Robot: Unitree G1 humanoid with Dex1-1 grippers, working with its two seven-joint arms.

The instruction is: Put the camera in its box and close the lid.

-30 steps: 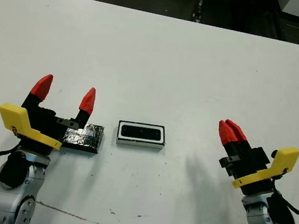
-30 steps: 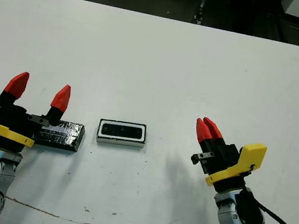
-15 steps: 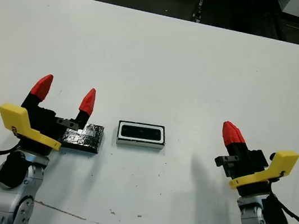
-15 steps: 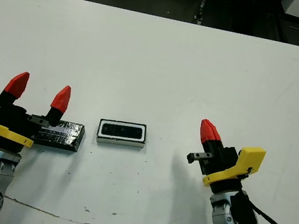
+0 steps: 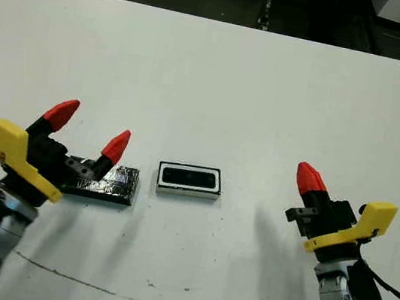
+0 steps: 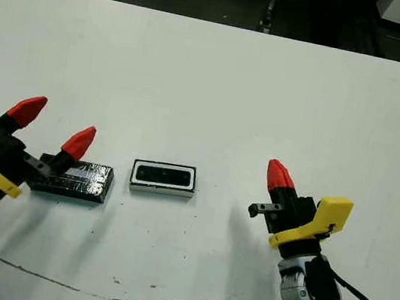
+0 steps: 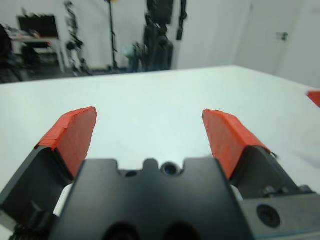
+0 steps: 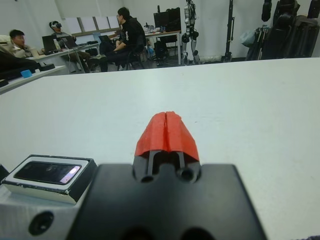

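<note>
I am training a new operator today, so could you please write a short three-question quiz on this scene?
1. True or false: the camera already lies inside the box.
2. Which gripper has its fingers apart: (a) the left gripper, (b) the right gripper, (c) both?
3. Fill in: the lid lies flat on the table on the box's ____ side, from the robot's view.

Key:
1. True: the dark bar sits within the box's pale rim.
2. (a): the left fingers are spread over the lid's end, holding nothing; the right fingers are pressed together.
3. Left, with a small gap between lid and box.
</note>
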